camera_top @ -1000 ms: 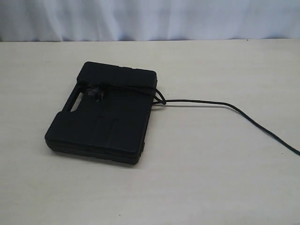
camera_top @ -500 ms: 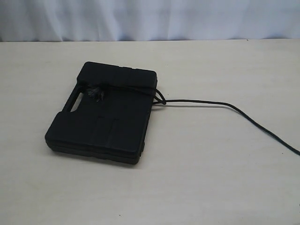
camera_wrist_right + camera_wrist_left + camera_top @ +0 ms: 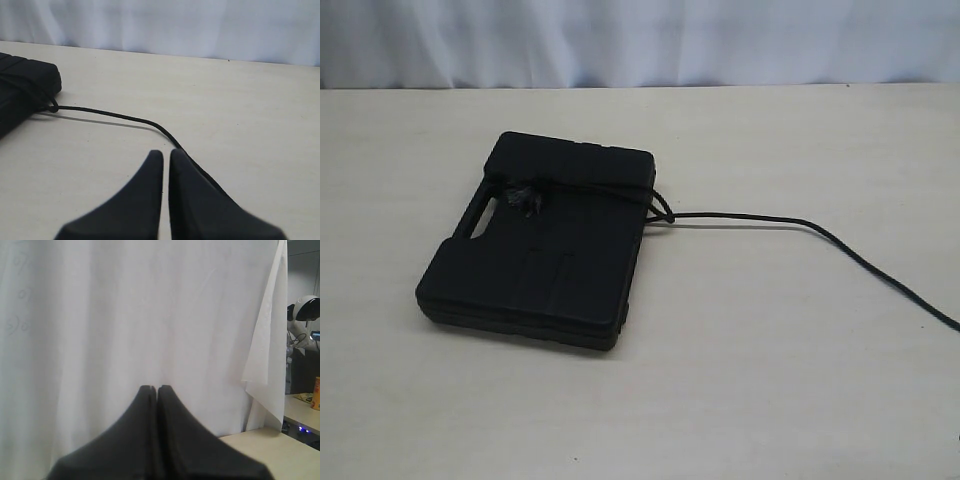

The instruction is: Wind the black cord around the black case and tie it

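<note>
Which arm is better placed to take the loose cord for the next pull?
Right. The right gripper hangs low over the table, with the black cord passing close by it toward the black case. The left gripper faces only the white curtain, so it is likely farther away.

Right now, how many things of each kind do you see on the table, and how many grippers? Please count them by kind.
black case: 1
black cord: 1
grippers: 2 (left gripper, right gripper)
Total: 4
</note>
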Robot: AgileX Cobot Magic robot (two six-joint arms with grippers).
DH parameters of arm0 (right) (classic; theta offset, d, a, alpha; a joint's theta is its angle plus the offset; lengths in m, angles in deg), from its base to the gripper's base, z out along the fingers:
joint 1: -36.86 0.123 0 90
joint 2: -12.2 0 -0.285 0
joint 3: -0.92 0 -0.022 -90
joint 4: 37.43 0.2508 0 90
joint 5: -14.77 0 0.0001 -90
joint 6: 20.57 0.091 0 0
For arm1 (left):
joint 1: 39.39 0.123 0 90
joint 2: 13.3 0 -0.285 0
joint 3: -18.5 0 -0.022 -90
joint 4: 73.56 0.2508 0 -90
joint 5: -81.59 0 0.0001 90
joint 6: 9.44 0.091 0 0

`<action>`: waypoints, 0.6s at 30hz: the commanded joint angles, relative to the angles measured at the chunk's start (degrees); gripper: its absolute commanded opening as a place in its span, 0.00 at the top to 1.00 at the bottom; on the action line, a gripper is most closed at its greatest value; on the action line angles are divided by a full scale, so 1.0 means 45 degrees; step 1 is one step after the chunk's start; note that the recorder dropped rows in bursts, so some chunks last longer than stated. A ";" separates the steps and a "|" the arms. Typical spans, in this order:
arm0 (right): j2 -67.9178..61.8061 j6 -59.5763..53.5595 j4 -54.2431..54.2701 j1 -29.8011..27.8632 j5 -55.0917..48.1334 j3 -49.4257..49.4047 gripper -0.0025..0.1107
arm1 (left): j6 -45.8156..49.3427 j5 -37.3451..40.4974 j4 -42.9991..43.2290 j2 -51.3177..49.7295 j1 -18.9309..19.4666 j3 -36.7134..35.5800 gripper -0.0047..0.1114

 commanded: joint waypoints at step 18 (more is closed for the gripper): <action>0.0068 -0.0076 0.0007 -0.0101 -0.0050 -0.0025 0.94 | 0.0650 0.3966 0.2311 0.2750 0.1758 -0.1337 0.96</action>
